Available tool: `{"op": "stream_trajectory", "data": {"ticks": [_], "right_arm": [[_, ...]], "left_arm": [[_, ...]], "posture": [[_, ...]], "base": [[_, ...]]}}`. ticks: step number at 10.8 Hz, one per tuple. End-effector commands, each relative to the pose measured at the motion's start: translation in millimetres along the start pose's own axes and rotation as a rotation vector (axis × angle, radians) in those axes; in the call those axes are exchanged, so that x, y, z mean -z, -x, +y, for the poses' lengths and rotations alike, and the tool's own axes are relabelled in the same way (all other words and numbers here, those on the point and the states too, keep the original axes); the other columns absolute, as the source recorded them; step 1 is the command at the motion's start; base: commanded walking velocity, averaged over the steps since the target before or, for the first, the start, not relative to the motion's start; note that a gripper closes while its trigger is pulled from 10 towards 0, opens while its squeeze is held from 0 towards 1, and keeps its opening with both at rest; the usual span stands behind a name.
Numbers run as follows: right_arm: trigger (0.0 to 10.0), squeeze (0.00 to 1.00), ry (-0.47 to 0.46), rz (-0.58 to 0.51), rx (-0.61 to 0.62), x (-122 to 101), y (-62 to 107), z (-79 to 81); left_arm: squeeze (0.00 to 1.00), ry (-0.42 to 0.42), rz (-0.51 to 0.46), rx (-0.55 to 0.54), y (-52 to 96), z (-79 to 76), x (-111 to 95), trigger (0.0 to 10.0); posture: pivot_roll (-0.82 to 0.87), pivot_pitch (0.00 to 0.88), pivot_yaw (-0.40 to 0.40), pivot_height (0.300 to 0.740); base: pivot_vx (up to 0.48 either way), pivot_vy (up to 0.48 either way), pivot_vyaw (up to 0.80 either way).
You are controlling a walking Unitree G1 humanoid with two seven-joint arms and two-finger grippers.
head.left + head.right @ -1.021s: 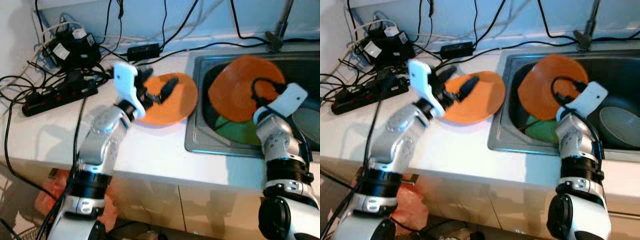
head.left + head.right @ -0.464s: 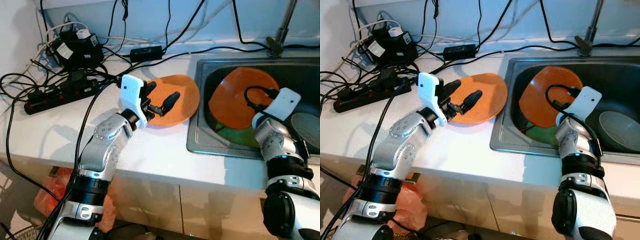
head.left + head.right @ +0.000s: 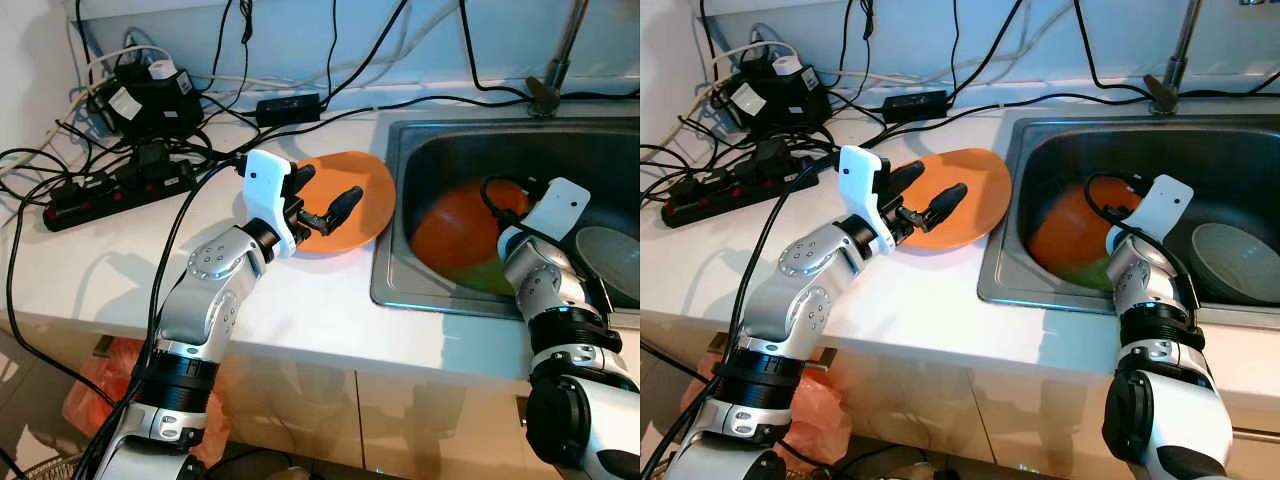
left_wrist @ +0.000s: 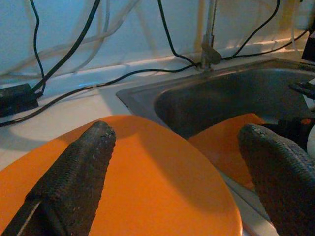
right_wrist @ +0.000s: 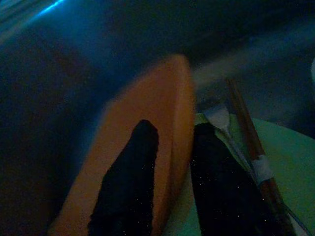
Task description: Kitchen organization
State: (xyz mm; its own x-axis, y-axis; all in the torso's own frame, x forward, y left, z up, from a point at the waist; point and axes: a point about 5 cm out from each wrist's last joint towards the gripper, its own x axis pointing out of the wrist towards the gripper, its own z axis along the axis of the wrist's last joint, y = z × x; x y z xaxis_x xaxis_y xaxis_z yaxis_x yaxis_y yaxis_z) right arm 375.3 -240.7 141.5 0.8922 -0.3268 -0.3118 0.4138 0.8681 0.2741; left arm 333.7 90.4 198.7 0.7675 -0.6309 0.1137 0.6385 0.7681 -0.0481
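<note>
The left arm reaches forward over the white table, elbow bent, wrist turned so the left end effector hangs just above an orange plate lying flat beside the sink. Its two black fingers are spread wide, one to each side over the plate, gripping nothing.

The right arm bends up from below the table edge and dips into the sink, its white wrist housing tilted toward the basin. The right end effector has let go of a second orange plate: in the right wrist view one finger is in front of the plate's face and the other behind its edge. That plate is tilted low in the basin and looks blurred in the head views. Under it lies a green plate with a fork and a brown stick on it; the wrist view is dark, so little else there can be made out. A grey bowl sits at the sink's right, cut off by the frame.

A power strip and tangled cables crowd the table's far left corner.
</note>
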Motion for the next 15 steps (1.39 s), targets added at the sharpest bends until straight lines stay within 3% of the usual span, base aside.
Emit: {"op": "stream_trajectory", "data": {"ticks": [1,5,7,9,11,13,14,15], "right_arm": [[10.0,1.0,0.002,0.061,-0.006,18,-0.1,0.9],[10.0,1.0,0.006,0.049,0.009,14,-1.1,-1.9],[10.0,1.0,0.093,-0.04,0.037,0,0.6,-4.7],[10.0,1.0,0.174,-0.193,-0.016,-23,8.1,5.7],[10.0,1.0,0.241,-0.28,-0.12,-35,19.3,22.1],[10.0,0.18,0.272,-0.333,-0.222,-40,32.2,35.7],[10.0,0.0,0.269,-0.333,-0.241,-41,35.0,37.9],[10.0,0.0,0.262,-0.333,-0.261,-42,38.5,40.9]], "left_arm": [[0.0,-0.007,0.007,-0.019,4.2,5.6,-2,10.0],[0.0,-0.03,0.02,-0.065,7.0,11.6,-1,10.0],[0.0,-0.066,-0.009,-0.198,13.6,26.2,-6,10.0],[0.0,-0.077,-0.061,-0.357,26.7,45.6,-12,10.0],[0.0,-0.088,-0.063,-0.484,39.2,63.3,-11,10.0],[0.0,-0.049,-0.048,-0.626,47.9,79.9,-6,10.0],[0.0,-0.023,-0.042,-0.657,48.6,83.8,-5,10.0],[0.0,0.049,-0.016,-0.673,47.6,87.5,0,10.0]], "posture": [[0.13,0.062,0.161,0.74],[0.12,0.052,0.156,0.74],[0.12,0.053,0.151,0.74],[0.13,0.057,0.146,0.74],[0.12,0.061,0.148,0.74],[0.12,0.063,0.153,0.74],[0.12,0.063,0.154,0.74],[0.11,0.063,0.155,0.74]], "base": [[0.0,0.0,0.0],[0.0,0.0,0.0],[0.0,0.0,0.0],[0.0,0.0,0.0],[0.0,0.0,0.0],[0.0,0.0,0.0],[0.0,0.0,0.0],[0.0,0.0,0.0]]}}
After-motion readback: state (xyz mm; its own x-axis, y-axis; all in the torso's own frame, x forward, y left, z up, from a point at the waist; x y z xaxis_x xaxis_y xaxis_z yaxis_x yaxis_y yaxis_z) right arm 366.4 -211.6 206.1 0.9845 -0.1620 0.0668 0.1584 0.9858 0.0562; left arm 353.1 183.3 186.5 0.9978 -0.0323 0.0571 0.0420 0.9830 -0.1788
